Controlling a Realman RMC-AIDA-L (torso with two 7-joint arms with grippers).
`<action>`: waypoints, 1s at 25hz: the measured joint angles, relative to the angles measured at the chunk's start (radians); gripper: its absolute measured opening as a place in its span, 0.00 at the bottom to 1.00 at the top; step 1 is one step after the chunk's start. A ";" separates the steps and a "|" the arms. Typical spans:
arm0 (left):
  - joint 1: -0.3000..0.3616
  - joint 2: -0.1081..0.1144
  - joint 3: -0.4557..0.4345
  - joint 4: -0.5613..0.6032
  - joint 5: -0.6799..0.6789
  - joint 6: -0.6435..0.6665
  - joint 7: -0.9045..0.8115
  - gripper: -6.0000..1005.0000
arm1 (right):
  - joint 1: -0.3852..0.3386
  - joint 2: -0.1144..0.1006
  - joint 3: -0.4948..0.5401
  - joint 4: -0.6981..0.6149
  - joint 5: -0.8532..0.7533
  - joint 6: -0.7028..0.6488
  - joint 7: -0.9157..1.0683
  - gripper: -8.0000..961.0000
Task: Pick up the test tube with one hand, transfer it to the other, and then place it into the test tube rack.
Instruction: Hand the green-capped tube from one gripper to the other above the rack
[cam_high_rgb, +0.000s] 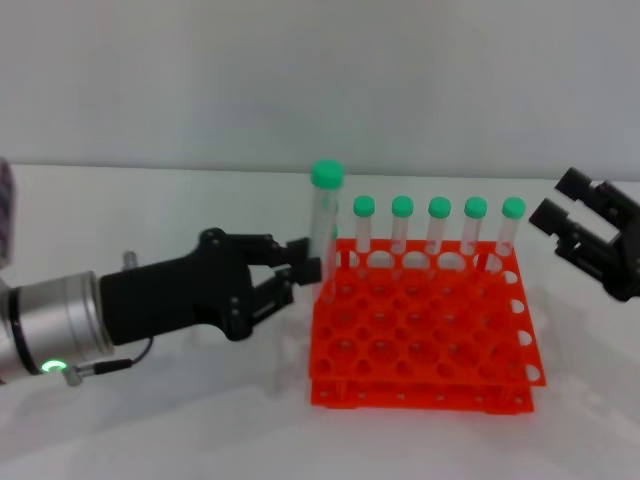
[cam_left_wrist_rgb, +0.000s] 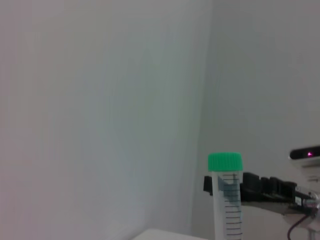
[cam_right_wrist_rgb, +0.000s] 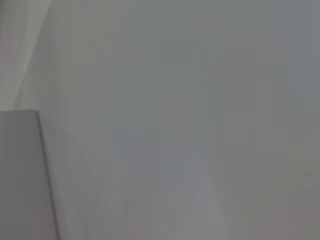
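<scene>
No legible words, brands or numbers anywhere. Only unnumbered black graduation lines (cam_left_wrist_rgb: 231, 207) down the slim clear plastic test tube with the round green cap (cam_left_wrist_rgb: 226, 200), seen in the left wrist view; too fine to read as figures.

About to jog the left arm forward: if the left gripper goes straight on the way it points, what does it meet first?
Probably the right gripper, across the table: the left gripper, shut on the green-capped clear test tube, points level, above the rack, toward the right arm. Depth is unclear.
</scene>
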 joint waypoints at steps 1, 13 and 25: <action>-0.003 -0.007 0.000 0.000 0.009 -0.001 0.009 0.23 | 0.000 0.005 -0.001 0.000 -0.007 -0.002 0.003 0.78; -0.054 -0.046 -0.003 -0.031 0.087 -0.017 0.073 0.24 | -0.005 0.027 0.056 0.011 -0.079 0.123 0.224 0.72; -0.087 -0.048 -0.004 -0.039 0.080 -0.102 0.052 0.25 | -0.066 0.060 0.153 0.000 -0.104 0.304 0.238 0.73</action>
